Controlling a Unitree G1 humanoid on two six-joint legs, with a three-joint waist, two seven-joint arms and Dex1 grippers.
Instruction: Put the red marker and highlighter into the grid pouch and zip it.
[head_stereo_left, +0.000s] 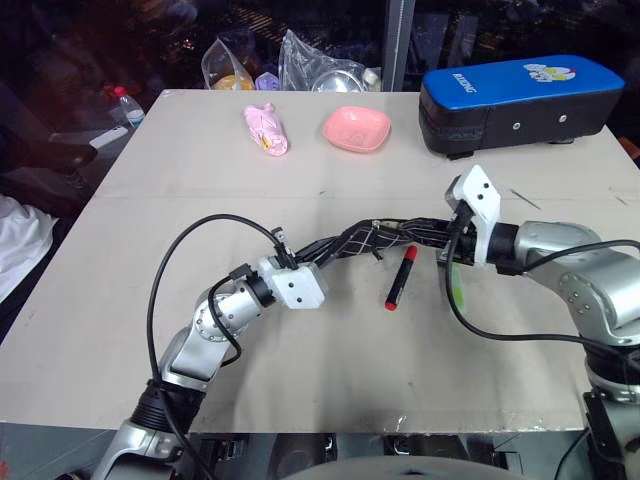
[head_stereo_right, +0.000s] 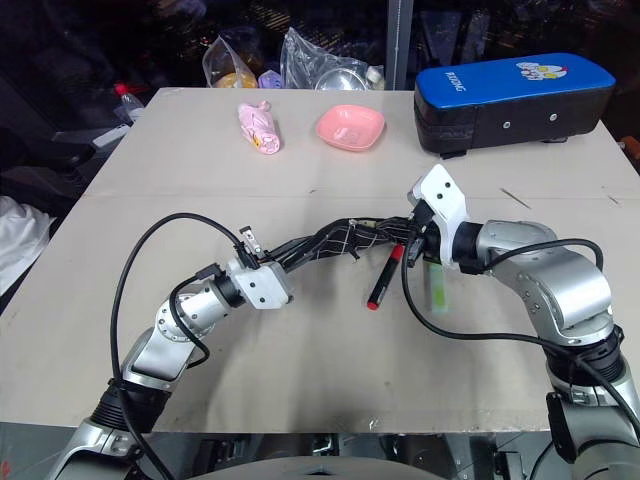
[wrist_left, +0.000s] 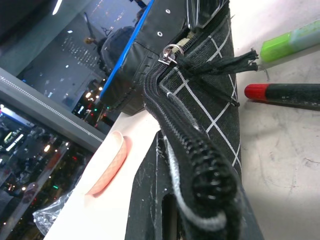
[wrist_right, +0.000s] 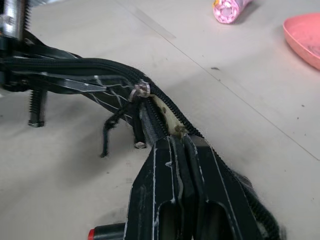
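We've got both hands clenched on the grid pouch (head_stereo_left: 370, 240), left hand (head_stereo_left: 322, 262) and right hand (head_stereo_right: 415, 245); red marker (head_stereo_left: 399, 277) and highlighter (head_stereo_right: 436, 283) lie just beside it, so next is opening the zip.

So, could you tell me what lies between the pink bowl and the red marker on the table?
In the left eye view, the grid pouch, held up between both grippers, crosses between the pink bowl and the red marker; the rest is bare table.
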